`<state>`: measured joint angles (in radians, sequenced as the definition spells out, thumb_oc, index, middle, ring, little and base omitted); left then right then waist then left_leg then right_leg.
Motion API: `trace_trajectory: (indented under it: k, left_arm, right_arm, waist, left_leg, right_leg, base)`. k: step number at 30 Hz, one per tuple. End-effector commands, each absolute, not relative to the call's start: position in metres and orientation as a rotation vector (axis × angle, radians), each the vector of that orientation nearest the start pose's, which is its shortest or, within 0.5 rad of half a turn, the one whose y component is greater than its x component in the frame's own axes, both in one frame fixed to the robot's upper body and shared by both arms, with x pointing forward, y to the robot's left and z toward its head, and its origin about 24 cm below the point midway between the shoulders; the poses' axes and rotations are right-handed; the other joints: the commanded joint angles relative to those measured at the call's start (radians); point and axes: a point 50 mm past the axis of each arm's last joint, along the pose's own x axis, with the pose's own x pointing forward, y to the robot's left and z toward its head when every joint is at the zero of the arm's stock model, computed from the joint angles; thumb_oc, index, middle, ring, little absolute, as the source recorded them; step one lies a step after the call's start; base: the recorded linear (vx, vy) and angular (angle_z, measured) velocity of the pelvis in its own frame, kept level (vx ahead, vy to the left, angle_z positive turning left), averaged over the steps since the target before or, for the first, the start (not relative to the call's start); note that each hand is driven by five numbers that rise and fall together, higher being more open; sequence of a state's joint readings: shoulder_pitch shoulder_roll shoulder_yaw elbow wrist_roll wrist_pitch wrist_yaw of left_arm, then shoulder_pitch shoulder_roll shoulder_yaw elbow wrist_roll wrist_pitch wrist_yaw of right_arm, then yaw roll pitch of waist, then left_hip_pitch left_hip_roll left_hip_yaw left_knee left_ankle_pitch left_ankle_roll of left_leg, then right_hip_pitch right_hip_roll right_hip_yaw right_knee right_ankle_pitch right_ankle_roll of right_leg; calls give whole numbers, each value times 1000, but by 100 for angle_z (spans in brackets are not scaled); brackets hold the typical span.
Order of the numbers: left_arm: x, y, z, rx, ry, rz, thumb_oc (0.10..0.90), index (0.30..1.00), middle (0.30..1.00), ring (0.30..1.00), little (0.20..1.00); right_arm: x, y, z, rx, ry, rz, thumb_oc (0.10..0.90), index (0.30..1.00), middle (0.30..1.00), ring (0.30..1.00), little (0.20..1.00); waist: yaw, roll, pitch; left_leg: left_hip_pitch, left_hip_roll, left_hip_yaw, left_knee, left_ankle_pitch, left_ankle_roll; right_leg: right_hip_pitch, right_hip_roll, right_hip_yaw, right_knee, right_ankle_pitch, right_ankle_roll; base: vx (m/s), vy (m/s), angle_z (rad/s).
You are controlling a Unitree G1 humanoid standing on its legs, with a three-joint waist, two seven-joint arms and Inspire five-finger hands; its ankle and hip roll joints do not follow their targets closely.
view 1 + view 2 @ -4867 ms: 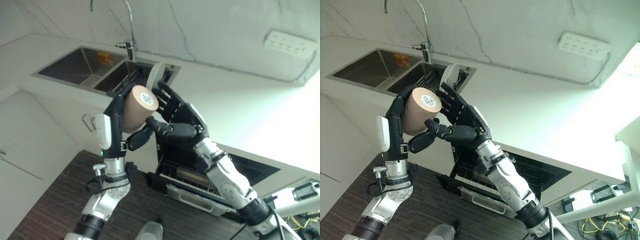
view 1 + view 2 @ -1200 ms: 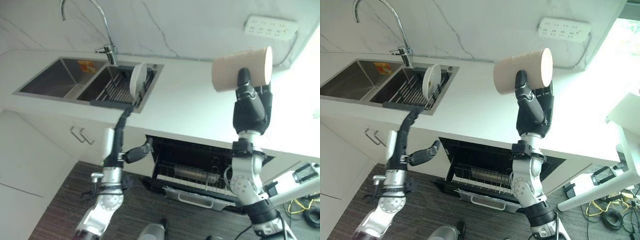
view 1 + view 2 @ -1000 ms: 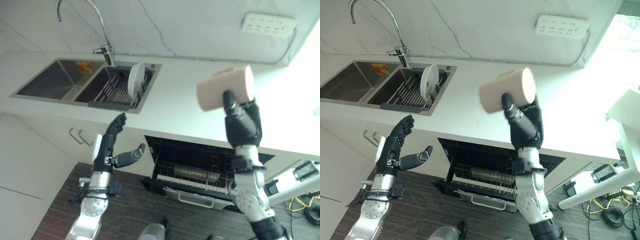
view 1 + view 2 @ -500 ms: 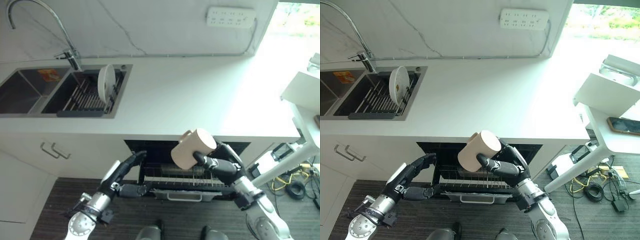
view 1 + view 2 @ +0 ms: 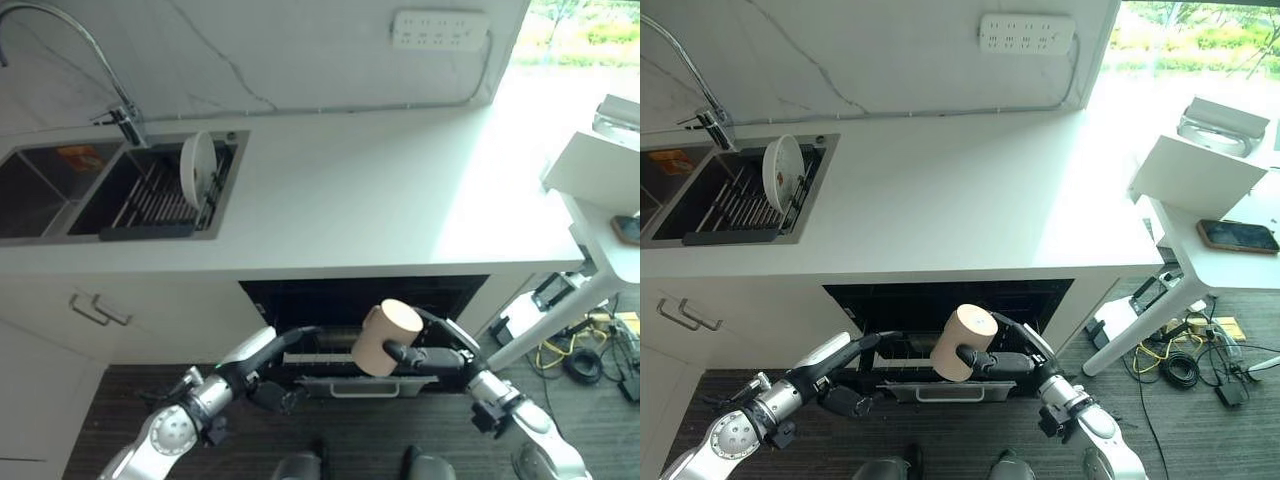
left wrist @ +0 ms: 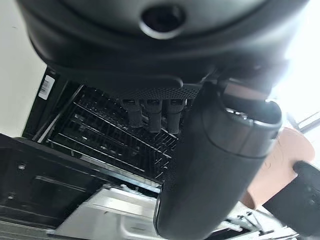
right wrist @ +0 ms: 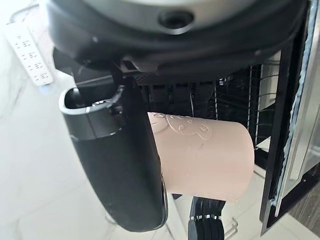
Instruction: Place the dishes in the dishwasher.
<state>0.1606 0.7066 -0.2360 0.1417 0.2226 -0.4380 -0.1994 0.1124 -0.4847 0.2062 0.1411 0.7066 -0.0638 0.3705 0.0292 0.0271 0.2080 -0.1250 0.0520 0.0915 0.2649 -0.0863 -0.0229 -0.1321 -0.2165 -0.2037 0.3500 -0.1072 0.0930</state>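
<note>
- White countertop (image 5: 380,190) runs above the open dishwasher (image 5: 940,300); its wire rack (image 6: 115,135) is pulled out.
- Right hand (image 5: 1005,362) has its fingers and thumb wrapped around a beige mug (image 5: 962,342), held upside down just above the rack.
- Left hand (image 5: 262,362) hovers beside it, fingers relaxed, holding nothing.
- Far off, a white plate (image 5: 198,160) stands in the sink (image 5: 60,190) rack.

Dishwasher (image 5: 340,300) interior largely under counter (image 5: 330,210)

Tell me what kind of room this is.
Most likely a home kitchen: a stainless double sink with a curved tap set into a white countertop, and an open built-in dishwasher below it.
</note>
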Motion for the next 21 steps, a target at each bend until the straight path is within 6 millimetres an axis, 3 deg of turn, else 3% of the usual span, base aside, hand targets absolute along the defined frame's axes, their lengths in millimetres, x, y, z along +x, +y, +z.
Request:
trace_trajectory:
  k: [1, 13, 21]
  left_arm:
    - [221, 215, 54, 908, -198, -539, 800, 900, 900, 900, 900]
    - [227, 203, 49, 898, -157, -642, 800, 900, 900, 900, 900]
    - [234, 195, 56, 919, -128, -780, 800, 900, 900, 900, 900]
  right_arm:
    - [247, -192, 52, 208, -61, 466, 400, 300, 300, 300, 300]
    - [264, -201, 62, 136, -96, 395, 400, 300, 300, 300, 300]
    - [283, -214, 73, -43, -88, 325, 400, 300, 300, 300, 300]
  waist:
    - [-3, -3, 2]
    - [5, 5, 39]
    - [20, 4, 95]
  left_leg:
    - [7, 59, -14, 35, -96, -22]
    - [0, 57, -12, 35, -84, -22]
    - [-21, 44, -33, 35, -70, -17]
  right_leg:
    - [21, -3, 33, -50, -37, 69]
    - [14, -6, 29, -50, -25, 70]
    - [-3, -6, 37, -50, -7, 76]
  base:
    - [0, 0, 0]
    - [3, 0, 0]
    - [-16, -3, 3]
